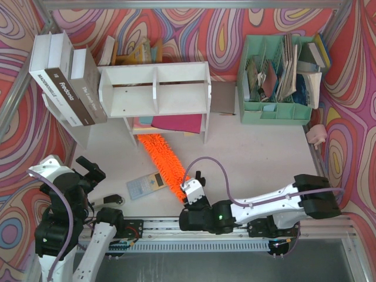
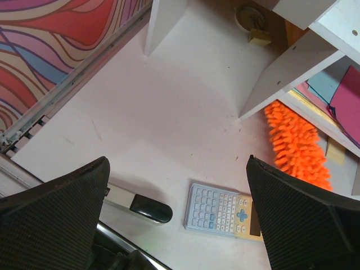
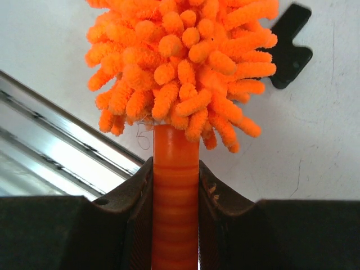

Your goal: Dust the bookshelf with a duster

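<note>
Nearest, the right gripper (image 3: 175, 188) clamps the duster (image 3: 180, 56) by its handle; the left gripper (image 1: 89, 170) idles wide open at eight o'clock. The fluff runs toward eleven, tip under the bookshelf (image 1: 155, 88). A careless lift could snag a shelf leg or shove the calculator (image 1: 145, 185).

Fluffy orange duster (image 1: 163, 160) slants, its tip beneath the white bookshelf (image 1: 176, 71).

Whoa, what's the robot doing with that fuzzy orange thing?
It's on a dusting job. The right gripper is shut on the handle of the duster, whose fluffy orange head stretches across the table to the foot of the white bookshelf, by its bottom shelf. The left gripper is open and holds nothing, off to the side near a calculator.
</note>
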You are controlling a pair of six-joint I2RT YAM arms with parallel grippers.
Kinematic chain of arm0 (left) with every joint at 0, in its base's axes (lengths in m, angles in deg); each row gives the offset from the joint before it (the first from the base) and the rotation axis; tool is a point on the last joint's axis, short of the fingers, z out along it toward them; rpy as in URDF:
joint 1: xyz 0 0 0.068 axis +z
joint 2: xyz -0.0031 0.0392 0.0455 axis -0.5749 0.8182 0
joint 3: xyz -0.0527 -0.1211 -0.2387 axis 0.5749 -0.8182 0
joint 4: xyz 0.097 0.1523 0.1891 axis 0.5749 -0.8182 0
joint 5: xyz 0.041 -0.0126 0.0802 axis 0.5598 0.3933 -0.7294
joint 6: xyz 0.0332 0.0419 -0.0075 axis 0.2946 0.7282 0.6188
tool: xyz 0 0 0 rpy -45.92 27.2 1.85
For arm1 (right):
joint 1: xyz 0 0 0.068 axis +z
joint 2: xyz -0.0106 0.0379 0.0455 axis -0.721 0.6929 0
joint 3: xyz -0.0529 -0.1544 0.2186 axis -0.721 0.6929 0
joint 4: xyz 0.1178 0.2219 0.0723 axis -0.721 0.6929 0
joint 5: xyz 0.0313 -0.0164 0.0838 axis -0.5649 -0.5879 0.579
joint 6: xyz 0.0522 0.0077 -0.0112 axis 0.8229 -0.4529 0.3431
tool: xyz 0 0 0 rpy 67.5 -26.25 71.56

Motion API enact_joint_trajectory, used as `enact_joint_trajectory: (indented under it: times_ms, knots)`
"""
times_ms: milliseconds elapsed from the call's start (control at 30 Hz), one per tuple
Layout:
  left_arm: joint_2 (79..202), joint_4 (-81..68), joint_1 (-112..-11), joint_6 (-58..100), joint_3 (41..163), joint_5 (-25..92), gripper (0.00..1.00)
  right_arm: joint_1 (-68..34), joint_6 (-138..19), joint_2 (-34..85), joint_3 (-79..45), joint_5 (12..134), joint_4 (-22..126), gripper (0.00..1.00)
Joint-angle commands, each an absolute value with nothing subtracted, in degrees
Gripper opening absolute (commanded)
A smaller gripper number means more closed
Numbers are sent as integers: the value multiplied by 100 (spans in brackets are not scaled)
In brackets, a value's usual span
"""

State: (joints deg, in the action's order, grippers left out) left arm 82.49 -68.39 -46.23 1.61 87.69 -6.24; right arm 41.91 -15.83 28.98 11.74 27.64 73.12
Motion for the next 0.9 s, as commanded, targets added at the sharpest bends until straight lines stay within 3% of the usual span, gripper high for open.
enact_joint_trajectory:
  times_ms: [0,467,867]
  knots:
    - [8256,-6760,-4581,246,8685,-606,98,4166,-1793,2293,848,2121,7086,0]
    - [8265,-6760,-4581,247,8685,-604,98,3790,-1721,3201,1100,2790,6678,0]
    - [8258,-6761,-4581,238,8687,-622,98,3758,-2469,2806,715,2630,6372,0]
